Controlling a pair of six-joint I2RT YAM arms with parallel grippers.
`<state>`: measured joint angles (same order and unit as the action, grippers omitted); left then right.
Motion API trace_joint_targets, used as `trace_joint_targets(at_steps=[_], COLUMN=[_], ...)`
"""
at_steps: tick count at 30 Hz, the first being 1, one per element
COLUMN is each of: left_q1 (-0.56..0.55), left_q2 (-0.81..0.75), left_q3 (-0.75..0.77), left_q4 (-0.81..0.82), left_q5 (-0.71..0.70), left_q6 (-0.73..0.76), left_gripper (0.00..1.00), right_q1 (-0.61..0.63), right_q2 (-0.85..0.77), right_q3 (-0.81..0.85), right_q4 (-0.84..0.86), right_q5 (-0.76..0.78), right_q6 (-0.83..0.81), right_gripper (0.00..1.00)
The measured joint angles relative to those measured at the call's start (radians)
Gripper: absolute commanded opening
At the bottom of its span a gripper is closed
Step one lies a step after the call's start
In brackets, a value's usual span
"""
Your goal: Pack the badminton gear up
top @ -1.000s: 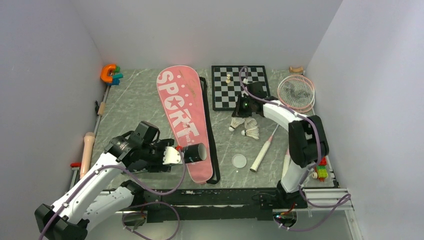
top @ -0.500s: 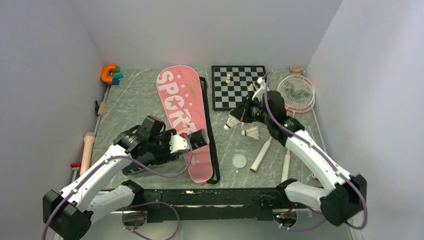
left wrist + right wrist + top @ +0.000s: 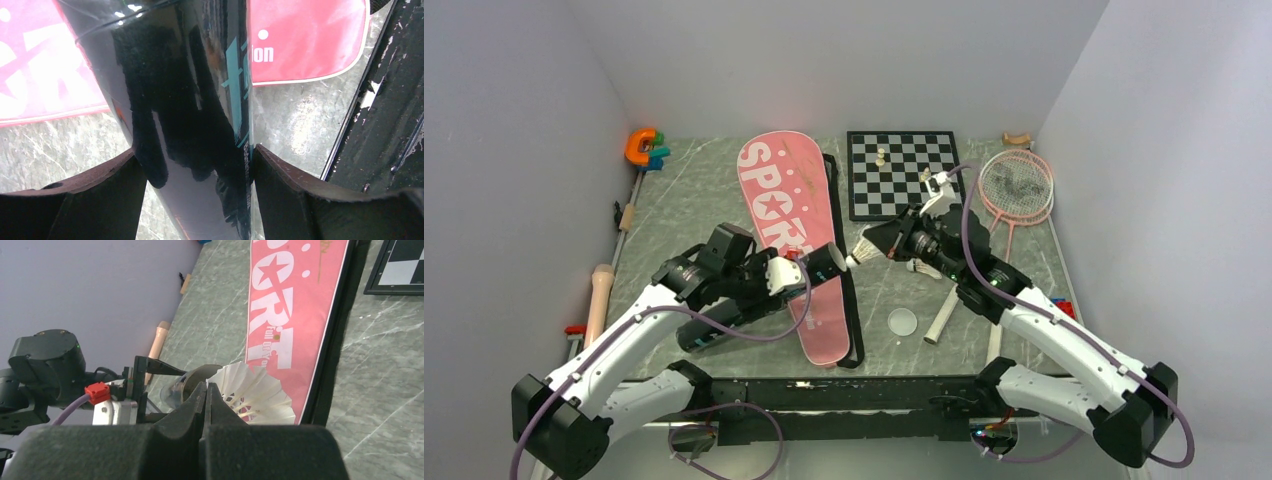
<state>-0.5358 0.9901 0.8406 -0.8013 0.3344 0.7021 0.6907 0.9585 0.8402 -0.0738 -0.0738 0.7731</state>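
My left gripper (image 3: 786, 278) is shut on the long black tube (image 3: 814, 270), which it holds above the pink "SPORT" bag (image 3: 786, 215) with its open end facing right. In the left wrist view the tube (image 3: 190, 100) fills the gap between both fingers (image 3: 85, 200). My right gripper (image 3: 892, 240) is shut on the feather edge of a white shuttlecock (image 3: 868, 247), whose cork tip points at the tube mouth, just short of it. The right wrist view shows the shuttlecock (image 3: 255, 390) beside the tube mouth (image 3: 192, 382). Another shuttlecock (image 3: 924, 268) lies on the table. Two pink rackets (image 3: 1016, 185) lie at the right.
A chessboard (image 3: 902, 172) with pale pieces lies behind my right arm. A clear round lid (image 3: 903, 321) lies near the racket handles (image 3: 944, 315). An orange C-shaped toy (image 3: 639, 145) sits in the far left corner. Wooden pieces (image 3: 600, 295) lie along the left edge.
My right gripper lifted one shuttlecock from the group and carried it left to the tube mouth. My left gripper moved the tube a little toward the back over the bag.
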Motion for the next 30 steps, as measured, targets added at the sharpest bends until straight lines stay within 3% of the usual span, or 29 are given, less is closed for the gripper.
trace_joint_targets(at_steps=[21, 25, 30], left_q1=[0.0, 0.0, 0.0], left_q2=[-0.055, -0.059, -0.059], left_q3=[0.0, 0.0, 0.0], left_q4=[0.0, 0.009, 0.02], left_q5=[0.035, 0.034, 0.035], left_q6=[-0.003, -0.009, -0.016], left_gripper=[0.29, 0.28, 0.28], right_q1=[0.163, 0.178, 0.181], right_q2=[0.154, 0.167, 0.128], right_q3=[0.0, -0.002, -0.031], right_q4=[0.212, 0.227, 0.23], right_q5=[0.126, 0.118, 0.118], right_q6=[0.095, 0.134, 0.17], right_gripper=[0.0, 0.2, 0.57])
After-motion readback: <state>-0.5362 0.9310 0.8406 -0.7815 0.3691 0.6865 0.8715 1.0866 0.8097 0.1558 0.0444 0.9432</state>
